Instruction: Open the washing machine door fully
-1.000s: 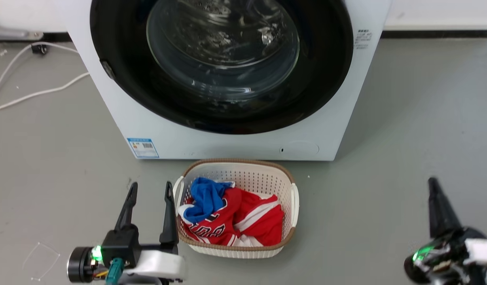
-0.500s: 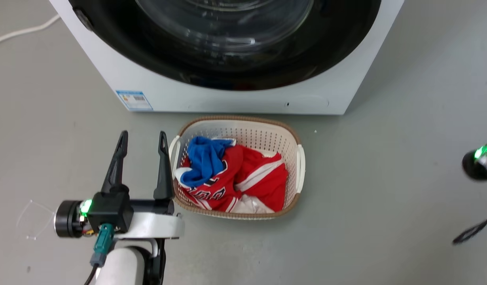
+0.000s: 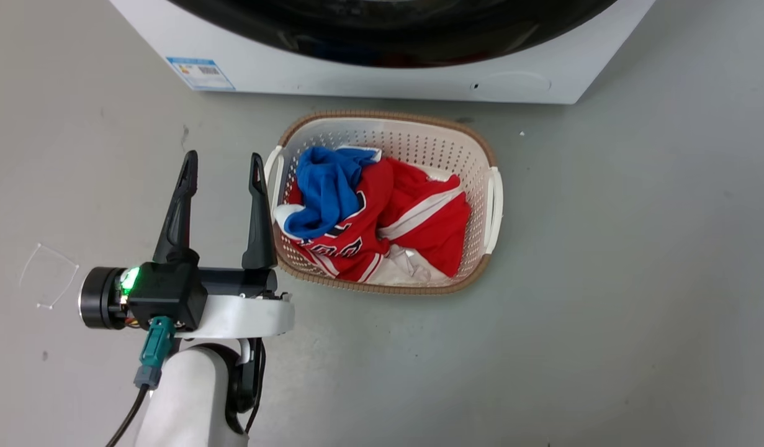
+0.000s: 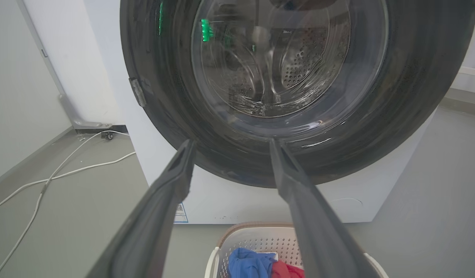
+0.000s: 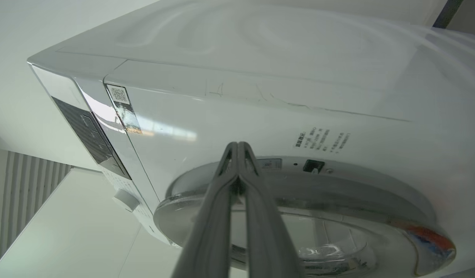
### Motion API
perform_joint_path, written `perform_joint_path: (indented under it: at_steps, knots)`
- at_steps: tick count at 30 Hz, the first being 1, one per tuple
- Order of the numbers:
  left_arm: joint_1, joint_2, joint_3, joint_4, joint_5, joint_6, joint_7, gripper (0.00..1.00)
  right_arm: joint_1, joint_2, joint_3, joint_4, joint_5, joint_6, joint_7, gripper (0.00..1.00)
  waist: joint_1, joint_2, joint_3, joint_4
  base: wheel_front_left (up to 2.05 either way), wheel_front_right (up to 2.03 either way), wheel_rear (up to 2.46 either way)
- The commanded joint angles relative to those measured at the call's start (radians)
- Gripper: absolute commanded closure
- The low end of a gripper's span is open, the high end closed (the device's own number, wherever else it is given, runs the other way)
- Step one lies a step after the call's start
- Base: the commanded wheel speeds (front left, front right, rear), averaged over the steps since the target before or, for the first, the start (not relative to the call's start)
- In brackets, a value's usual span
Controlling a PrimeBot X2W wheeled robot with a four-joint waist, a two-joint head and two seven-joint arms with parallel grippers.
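Door (image 4: 414,96): glossy black disc with bulging clear glass centre

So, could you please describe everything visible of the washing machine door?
The washing machine door is a round glossy black disc with a clear bulging glass bowl at its centre and a grey tab on one edge. It looks ajar on the white washing machine. The right hand, shut, points at its rim; contact unclear.

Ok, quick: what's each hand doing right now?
Left hand: open, empty, beside the laundry basket.
Right hand: closed, nothing between its fingers, pointed at the washing machine.
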State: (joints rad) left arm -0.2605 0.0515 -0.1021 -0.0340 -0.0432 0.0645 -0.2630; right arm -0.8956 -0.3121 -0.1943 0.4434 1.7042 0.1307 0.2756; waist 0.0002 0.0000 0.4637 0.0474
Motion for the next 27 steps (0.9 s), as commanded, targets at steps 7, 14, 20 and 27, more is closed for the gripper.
perform_joint_path:
  at_steps: [7, 14, 20, 27]
  knots:
    - [-0.042, -0.002, -0.014, -0.012, -0.014, 0.008, -0.003, 0.0, -0.183, -0.055, 0.093, 0.11, -0.058, 0.0, 0.077, 1.0, -0.0002, 0.0, 0.079, 0.037, 0.0, 0.0, 0.0]
    - [-0.067, -0.002, -0.03, -0.016, -0.021, 0.012, -0.003, 0.0, -0.278, -0.061, 0.175, 0.165, -0.113, 0.0, 0.135, 1.0, -0.0002, 0.0, 0.118, 0.059, 0.0, 0.0, 0.0]
    - [-0.09, -0.002, -0.044, -0.017, -0.031, 0.023, -0.003, 0.0, -0.343, -0.057, 0.226, 0.196, -0.153, 0.0, 0.161, 1.0, -0.0002, 0.0, 0.141, 0.077, 0.0, 0.0, 0.0]
    - [-0.084, -0.002, -0.053, -0.009, -0.042, 0.034, -0.003, 0.0, -0.335, -0.056, 0.263, 0.213, -0.174, 0.0, 0.202, 1.0, -0.0002, 0.0, 0.131, 0.083, 0.0, 0.0, 0.0]
